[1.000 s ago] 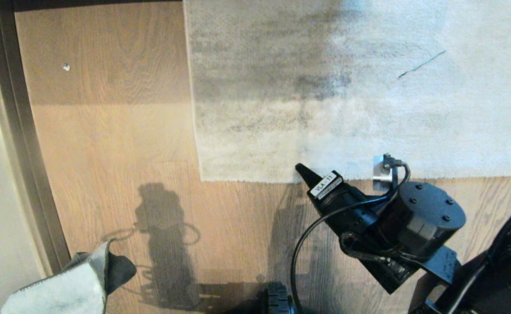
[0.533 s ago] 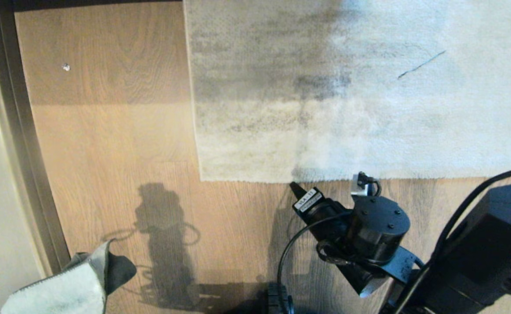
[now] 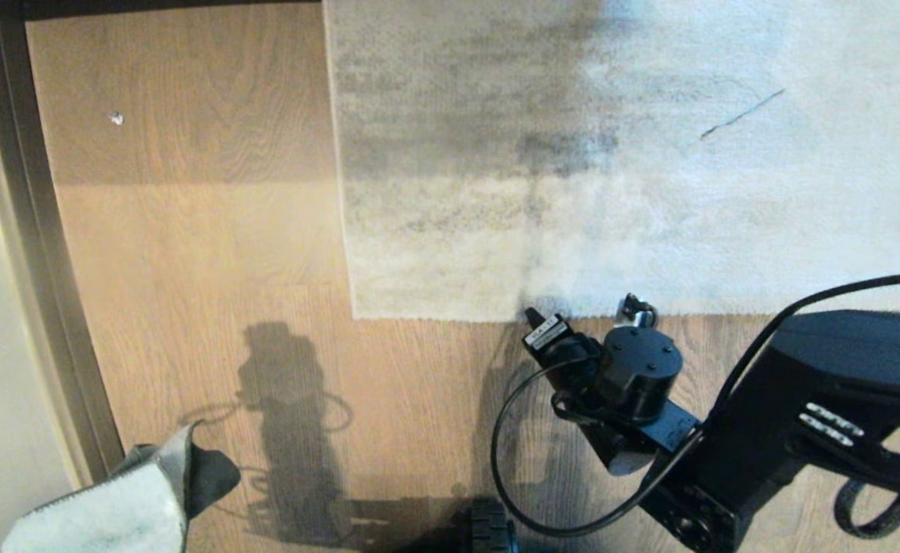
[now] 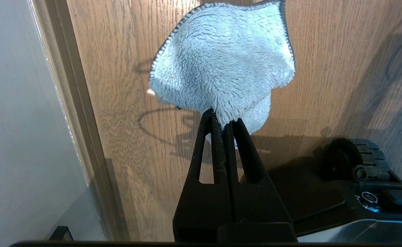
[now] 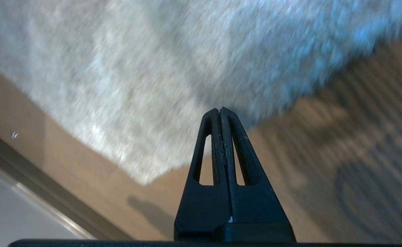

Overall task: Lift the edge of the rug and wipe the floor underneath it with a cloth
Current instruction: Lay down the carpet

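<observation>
Floor [image 3: 189,246] bears rug edge [image 3: 435,316], just beyond closed right gripper [image 3: 531,315].

Colours and patterns noted

Rug [image 3: 650,192]: pale grey-beige, darker grey smudges. Floor [image 3: 189,253]: light brown wood grain. Cloth [image 4: 221,68]: pale grey-blue, dark stitched edge. Baseboard [image 3: 43,253]: dark brown.

Head view looks steeply down on floor [image 3: 189,253] and rug edge [image 3: 435,316]; both wrist views look close along their fingers onto that floor.
</observation>
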`<state>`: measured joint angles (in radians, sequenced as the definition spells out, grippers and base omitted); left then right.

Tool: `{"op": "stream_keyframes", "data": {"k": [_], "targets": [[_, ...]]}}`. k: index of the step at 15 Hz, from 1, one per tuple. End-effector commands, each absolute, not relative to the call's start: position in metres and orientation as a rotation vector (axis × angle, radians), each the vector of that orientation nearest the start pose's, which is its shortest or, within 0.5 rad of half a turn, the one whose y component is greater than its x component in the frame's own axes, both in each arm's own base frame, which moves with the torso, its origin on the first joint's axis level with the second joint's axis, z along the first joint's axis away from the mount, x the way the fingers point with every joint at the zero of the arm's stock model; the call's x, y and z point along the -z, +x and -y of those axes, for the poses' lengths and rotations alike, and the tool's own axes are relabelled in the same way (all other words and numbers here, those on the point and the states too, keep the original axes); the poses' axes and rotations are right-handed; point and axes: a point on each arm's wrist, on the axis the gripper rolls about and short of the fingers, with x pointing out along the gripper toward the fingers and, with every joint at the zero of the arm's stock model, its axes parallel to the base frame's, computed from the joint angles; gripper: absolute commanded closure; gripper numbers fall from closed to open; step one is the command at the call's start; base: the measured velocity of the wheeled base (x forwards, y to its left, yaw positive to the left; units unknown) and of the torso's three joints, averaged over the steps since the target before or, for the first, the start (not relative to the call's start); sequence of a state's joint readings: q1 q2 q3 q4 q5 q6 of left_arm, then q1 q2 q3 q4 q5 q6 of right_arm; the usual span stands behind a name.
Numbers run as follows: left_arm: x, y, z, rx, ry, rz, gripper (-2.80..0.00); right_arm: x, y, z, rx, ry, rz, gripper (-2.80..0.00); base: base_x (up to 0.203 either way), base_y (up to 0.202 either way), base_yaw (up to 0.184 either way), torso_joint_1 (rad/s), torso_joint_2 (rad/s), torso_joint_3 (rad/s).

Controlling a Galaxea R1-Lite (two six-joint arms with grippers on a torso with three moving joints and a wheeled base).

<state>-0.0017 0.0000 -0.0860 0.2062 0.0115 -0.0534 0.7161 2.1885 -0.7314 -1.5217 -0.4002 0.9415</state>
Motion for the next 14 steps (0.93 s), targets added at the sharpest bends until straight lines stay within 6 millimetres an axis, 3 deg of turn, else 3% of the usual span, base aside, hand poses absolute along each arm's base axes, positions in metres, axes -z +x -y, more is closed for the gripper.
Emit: {"op": "stream_keyframes", "data": {"k": [1,8,14], "targets": [[-0.078,-0.031,0.0,-0.014,-0.053,-0.121,0.0,-0.083,0.299,-0.238,-0.319,1.002,-0.043,0.0,0.0,0.0,0.0,0.0,0.0,0.0],[-0.078,-0.031,0.0,-0.014,-0.053,-0.121,0.0,-0.069,0.311,-0.244,-0.309,0.995,-0.048,0.0,0.0,0.0,0.0,0.0,0.0,0.0],[-0.078,-0.031,0.0,-0.014,-0.053,-0.121,0.0,-0.071,0.31,-0.244,-0.311,0.997,-0.044,0.0,0.0,0.0,0.0,0.0,0.0,0.0]]}}
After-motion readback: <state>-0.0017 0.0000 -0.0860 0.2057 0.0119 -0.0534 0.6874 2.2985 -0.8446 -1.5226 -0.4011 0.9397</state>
